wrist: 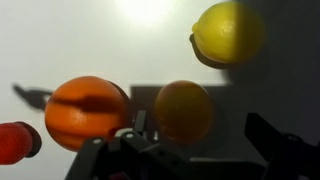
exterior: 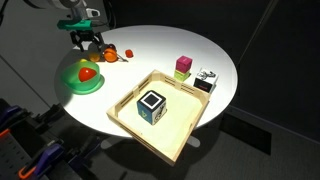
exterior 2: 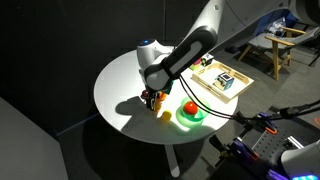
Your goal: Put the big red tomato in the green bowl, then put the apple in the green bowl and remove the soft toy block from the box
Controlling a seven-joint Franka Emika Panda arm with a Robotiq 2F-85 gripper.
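The big red tomato (exterior: 89, 73) (exterior 2: 189, 108) lies in the green bowl (exterior: 74, 84) (exterior 2: 196, 121) near the table's edge. My gripper (exterior: 92, 42) (exterior 2: 153, 98) (wrist: 200, 140) hangs open just beyond the bowl, over a cluster of small fruits. In the wrist view the apple (wrist: 184, 110), round and yellow-orange, sits in the gripper's shadow between the spread fingers, untouched. The soft toy block (exterior: 151, 104), teal with a white face and dark square, stands inside the light wooden box (exterior: 185, 128) (exterior 2: 209, 86).
An orange fruit (wrist: 88, 110), a small red piece (wrist: 15, 142) and a lemon (wrist: 230, 32) lie close around the apple. A pink-and-green block (exterior: 183, 66) and a black-and-white block (exterior: 205, 80) stand beside the box. The round table's edge runs near the bowl.
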